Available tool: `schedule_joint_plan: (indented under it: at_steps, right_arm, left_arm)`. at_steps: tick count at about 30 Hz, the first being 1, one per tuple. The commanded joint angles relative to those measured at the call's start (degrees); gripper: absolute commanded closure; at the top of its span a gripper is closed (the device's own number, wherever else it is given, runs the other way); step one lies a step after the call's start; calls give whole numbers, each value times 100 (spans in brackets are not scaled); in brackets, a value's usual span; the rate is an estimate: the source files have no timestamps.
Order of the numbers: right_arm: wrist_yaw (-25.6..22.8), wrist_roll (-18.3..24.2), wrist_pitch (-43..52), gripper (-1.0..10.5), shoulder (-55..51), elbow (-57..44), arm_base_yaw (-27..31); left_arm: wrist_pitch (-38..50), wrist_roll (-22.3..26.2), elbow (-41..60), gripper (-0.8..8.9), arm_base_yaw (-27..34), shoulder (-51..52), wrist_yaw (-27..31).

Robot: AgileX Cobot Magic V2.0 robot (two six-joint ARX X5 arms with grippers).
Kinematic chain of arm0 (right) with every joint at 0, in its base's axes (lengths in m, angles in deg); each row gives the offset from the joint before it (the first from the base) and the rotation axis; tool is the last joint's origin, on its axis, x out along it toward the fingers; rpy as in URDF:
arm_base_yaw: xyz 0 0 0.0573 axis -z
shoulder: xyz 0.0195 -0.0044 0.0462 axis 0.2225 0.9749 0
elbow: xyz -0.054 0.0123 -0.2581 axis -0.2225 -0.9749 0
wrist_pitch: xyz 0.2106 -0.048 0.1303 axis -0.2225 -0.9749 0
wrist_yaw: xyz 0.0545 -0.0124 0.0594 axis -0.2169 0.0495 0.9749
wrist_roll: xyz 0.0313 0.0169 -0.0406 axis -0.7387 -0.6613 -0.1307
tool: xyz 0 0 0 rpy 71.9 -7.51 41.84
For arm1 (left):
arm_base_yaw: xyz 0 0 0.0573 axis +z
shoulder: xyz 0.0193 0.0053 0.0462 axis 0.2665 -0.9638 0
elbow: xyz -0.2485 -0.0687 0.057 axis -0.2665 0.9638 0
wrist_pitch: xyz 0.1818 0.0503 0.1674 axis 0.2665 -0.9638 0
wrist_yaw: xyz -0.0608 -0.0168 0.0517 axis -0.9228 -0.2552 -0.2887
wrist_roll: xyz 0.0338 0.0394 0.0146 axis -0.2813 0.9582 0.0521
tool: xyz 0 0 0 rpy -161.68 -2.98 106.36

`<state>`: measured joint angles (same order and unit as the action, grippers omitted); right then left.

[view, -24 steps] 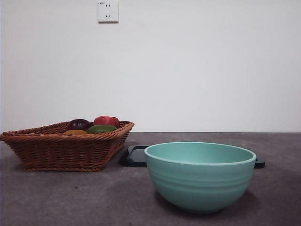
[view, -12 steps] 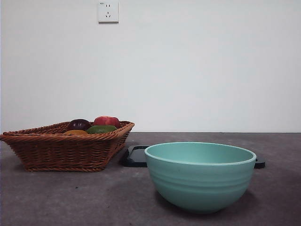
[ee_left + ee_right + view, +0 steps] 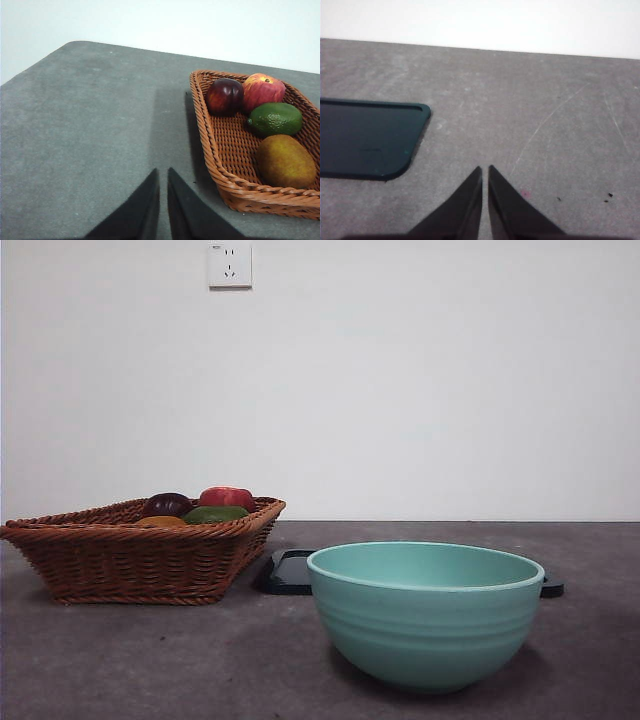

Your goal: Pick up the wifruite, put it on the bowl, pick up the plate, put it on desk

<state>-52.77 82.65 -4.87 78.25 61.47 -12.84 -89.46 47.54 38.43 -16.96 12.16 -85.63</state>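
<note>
Both grippers hang empty above the desk (image 3: pixel 120 660), jaws pressed nearly together with only a thin slit between them: the left gripper (image 3: pixel 163 172) just beside the basket (image 3: pixel 210 145), the right gripper (image 3: pixel 485 170) near the corner of the dark plate (image 3: pixel 365 140).

Nothing is gripped yet, so the step in hand looks like the first reach for the fruit. The bowl (image 3: pixel 425 615) stands in front of the basket and to one side, with the plate lying flat behind it and close to the basket's corner. Inside the basket, the wifruite (image 3: pixel 286 161) lies against the wall nearest the left wrist camera, with the green fruit (image 3: pixel 275 118) just beyond it, then the red fruit (image 3: pixel 263 91) and the purple fruit (image 3: pixel 225 96) side by side.

To do this well, the left jaws should spread wide first, pass over the basket rim, and come down across the wifruite's narrow width, clear of the green fruit.
</note>
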Motion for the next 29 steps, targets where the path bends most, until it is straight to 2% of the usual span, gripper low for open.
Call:
schedule_joint_plan:
  at_steps: [1,9,29]
  right_arm:
    - [-20,-24,160,932,-15,-33,0]
    - [-20,-26,476,932,-15,-33,0]
    - [-20,-26,511,932,-15,-33,2]
  left_arm:
    - [-20,61,118,789,15,11,17]
    - [-20,61,118,789,15,11,17]
    - [-20,61,118,789,15,11,17]
